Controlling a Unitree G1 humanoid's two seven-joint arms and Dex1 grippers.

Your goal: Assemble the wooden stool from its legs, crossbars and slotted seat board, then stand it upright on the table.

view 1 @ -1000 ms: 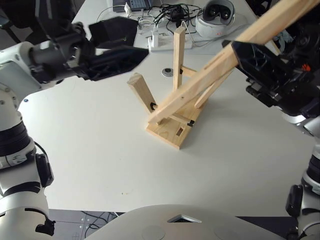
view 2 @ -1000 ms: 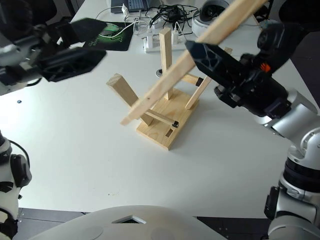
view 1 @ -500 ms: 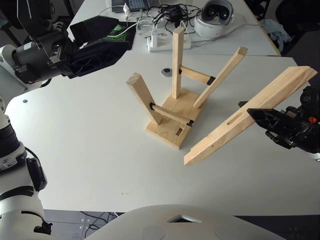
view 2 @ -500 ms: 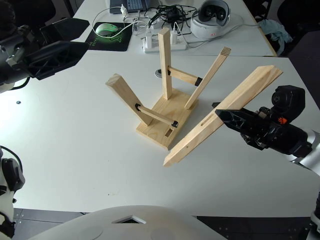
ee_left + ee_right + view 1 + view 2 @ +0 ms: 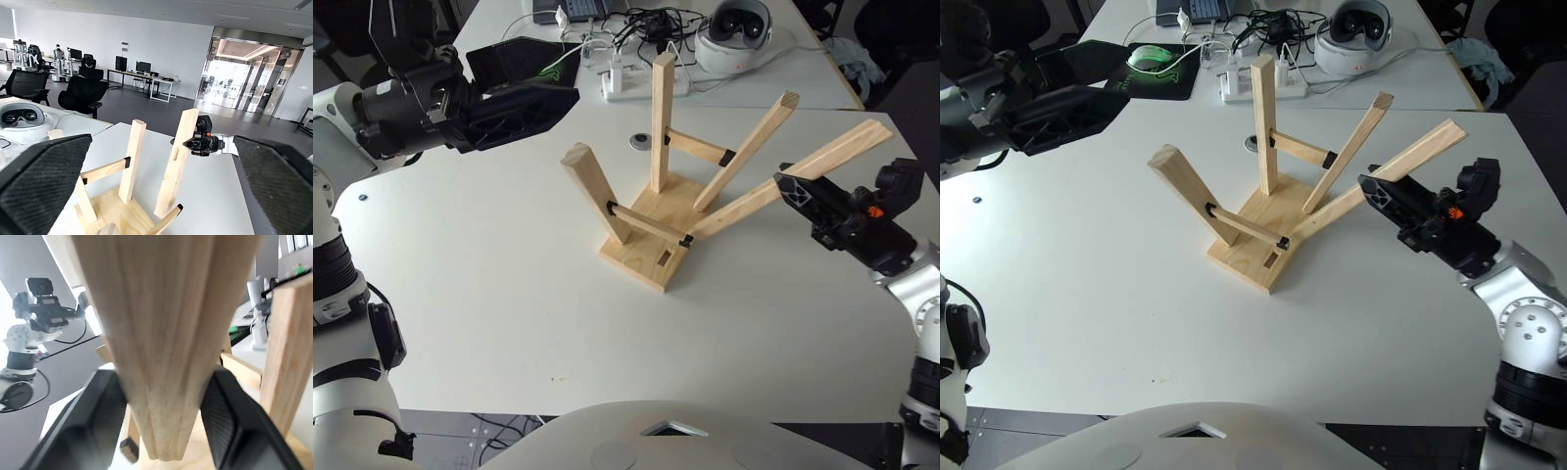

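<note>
Right gripper [image 5: 791,188] is clamped on the fourth leg [image 5: 734,210], gripping it around mid-length. The leg slants down towards the slotted seat board [image 5: 636,257], lower end at the board's near right corner. Can't tell if it's seated in a slot or just touching.

Board lies flat on the table [image 5: 489,294], underside up, roughly centre.

Left gripper [image 5: 558,76] has its fingers spread wide and holds nothing. It hangs above the table to the stool's back left, well apart from it.

Room: bare tabletop in front of and left of the board. Right arm sits near the table's right edge. Along the back edge are a headset [image 5: 736,24], a power strip [image 5: 626,78] and cables.

Count:
- 1 seat board
- 4 legs: 3 stand in the board (upright one [image 5: 663,117], left-leaning [image 5: 592,191], right-leaning [image 5: 749,147]), 1 in the right gripper
- 2 crossbars: upper [image 5: 695,147] between the upright and right-leaning legs, lower [image 5: 646,223] running from the left-leaning leg
</note>
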